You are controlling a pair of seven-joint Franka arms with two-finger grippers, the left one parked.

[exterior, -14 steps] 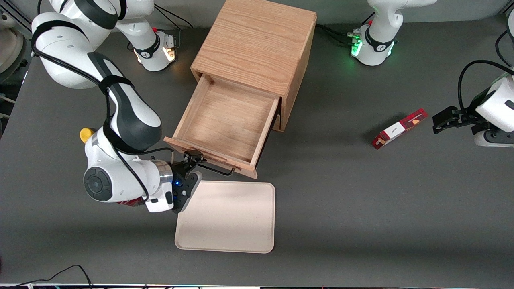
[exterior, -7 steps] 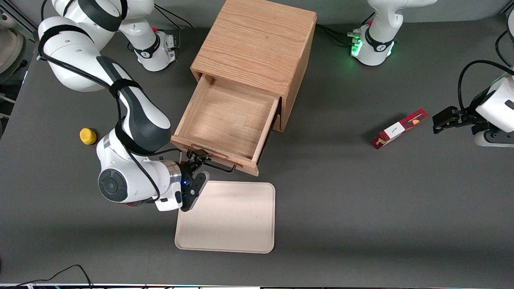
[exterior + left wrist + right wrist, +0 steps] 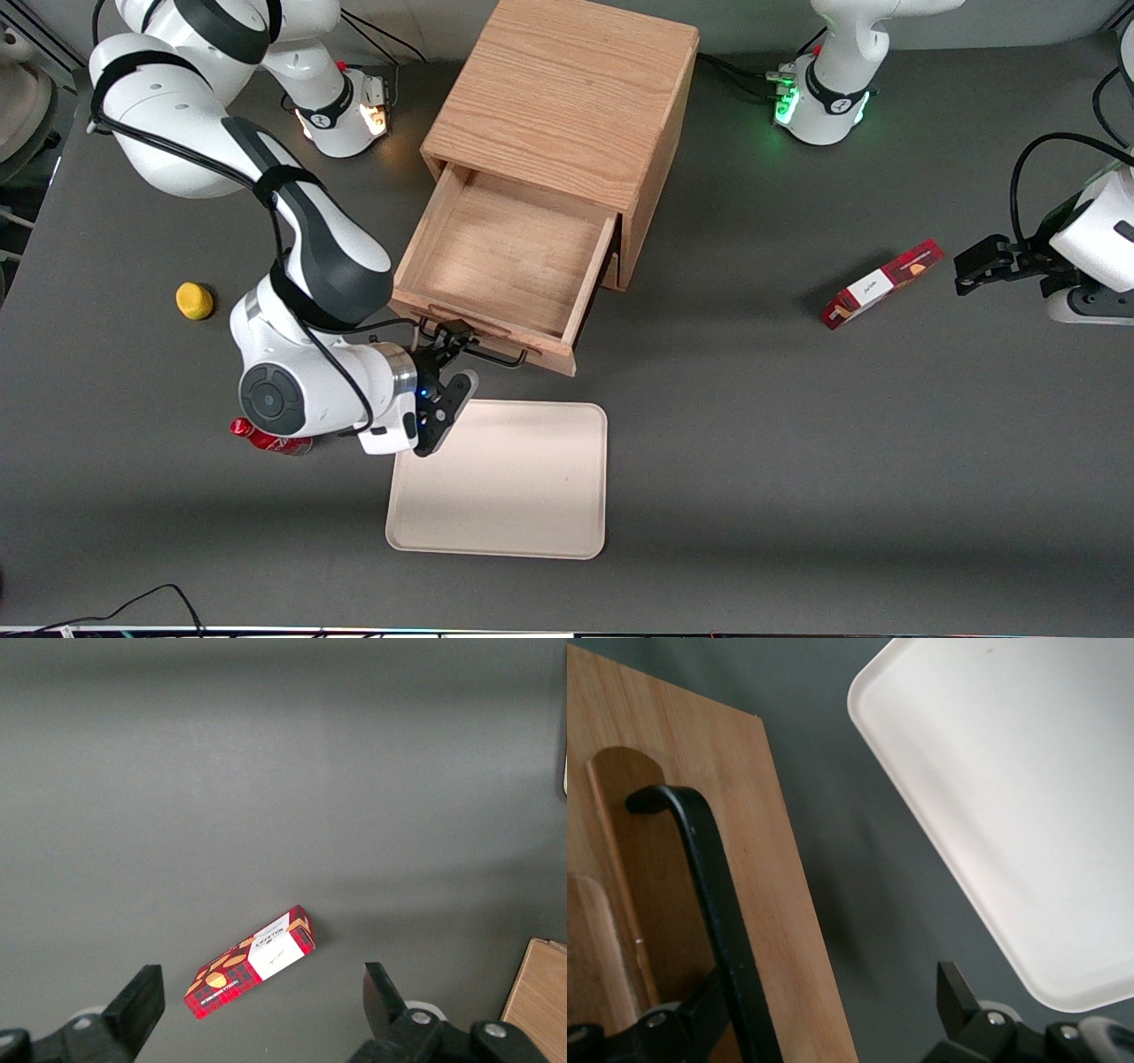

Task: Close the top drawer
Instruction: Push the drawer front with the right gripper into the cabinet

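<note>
Gripper [image 3: 458,350]: sitting at the drawer [image 3: 505,257] front, its fingers spread, one finger [image 3: 682,1019] lying against the handle [image 3: 713,904], the other standing apart over bare table near the tray [image 3: 514,478].

Handle: seeming to lie between the jaws rather than pinched, though the fingertips are barely showing.

Drawer: standing partly pulled out of the cabinet [image 3: 567,97], its front at about 6 o'clock of the cabinet in the front view; looking like light oak, shallow, nothing lying inside.
</note>
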